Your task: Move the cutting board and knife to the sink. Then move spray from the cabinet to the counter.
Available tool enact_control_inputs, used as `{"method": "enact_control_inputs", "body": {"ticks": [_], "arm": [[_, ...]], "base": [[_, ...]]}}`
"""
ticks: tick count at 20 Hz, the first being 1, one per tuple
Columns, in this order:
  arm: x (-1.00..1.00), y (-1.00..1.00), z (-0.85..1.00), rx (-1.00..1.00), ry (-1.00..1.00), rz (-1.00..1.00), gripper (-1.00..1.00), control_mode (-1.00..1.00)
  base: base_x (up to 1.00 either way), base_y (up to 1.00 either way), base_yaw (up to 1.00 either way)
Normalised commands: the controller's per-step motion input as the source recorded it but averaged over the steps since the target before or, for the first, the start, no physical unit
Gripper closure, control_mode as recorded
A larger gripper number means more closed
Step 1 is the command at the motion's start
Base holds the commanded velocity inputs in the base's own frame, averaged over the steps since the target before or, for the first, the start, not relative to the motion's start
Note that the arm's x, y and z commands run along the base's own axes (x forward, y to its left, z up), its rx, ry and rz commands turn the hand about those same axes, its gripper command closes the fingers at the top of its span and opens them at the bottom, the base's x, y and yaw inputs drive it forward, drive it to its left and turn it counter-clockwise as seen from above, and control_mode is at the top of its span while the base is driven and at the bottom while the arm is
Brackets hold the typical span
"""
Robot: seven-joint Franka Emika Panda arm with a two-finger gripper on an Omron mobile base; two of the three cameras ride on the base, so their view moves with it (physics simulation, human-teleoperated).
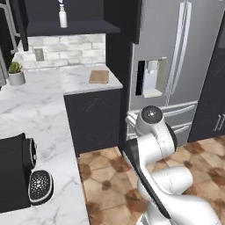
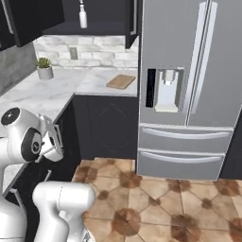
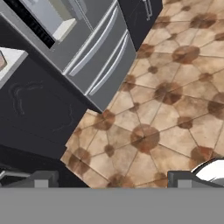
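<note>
In the hand view the gripper (image 3: pixel 109 179) hangs over the tiled floor (image 3: pixel 175 113), jaws spread wide and holding nothing. The base views show farther off: the cutting board (image 1: pixel 99 76) flat at the worktop (image 1: pixel 39 110) end edge beside the fridge (image 2: pixel 189 71). Beyond, the spray (image 1: pixel 63 16) stands on the open cabinet (image 1: pixel 74 27) shelf.

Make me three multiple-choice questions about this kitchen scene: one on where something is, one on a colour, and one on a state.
1. Where does the cutting board lie?
A. On the floor
B. On the counter beside the fridge
C. In the cabinet

2. What colour is the spray bottle's body?
A. White
B. Red
C. Green

3. How is the end effector?
A. Shut on the board
B. Shut on the spray
C. Open, holding nothing

Answers: 1 B, the board rests on marble by the fridge. 2 A, it stands white on the cabinet shelf. 3 C, the fingertips sit wide apart over bare floor.
</note>
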Motion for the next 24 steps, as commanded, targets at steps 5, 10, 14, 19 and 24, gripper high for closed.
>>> {"method": "enact_control_inputs", "body": {"ticks": [5,10,14,19,24], "arm": [[0.00,0.00,0.00,0.00,0.00,0.00,-1.00,1.00],[0.00,0.00,0.00,0.00,0.00,0.00,-1.00,1.00],[0.00,0.00,0.00,0.00,0.00,0.00,-1.00,1.00],[0.00,0.00,0.00,0.00,0.00,0.00,-1.00,1.00],[0.00,0.00,0.00,0.00,0.00,0.00,-1.00,1.00]], "base": [[1.00,0.01,-0.09],[1.00,0.41,-0.11],[1.00,0.53,-0.13],[1.00,0.50,-0.10],[0.96,0.52,-0.13]]}}
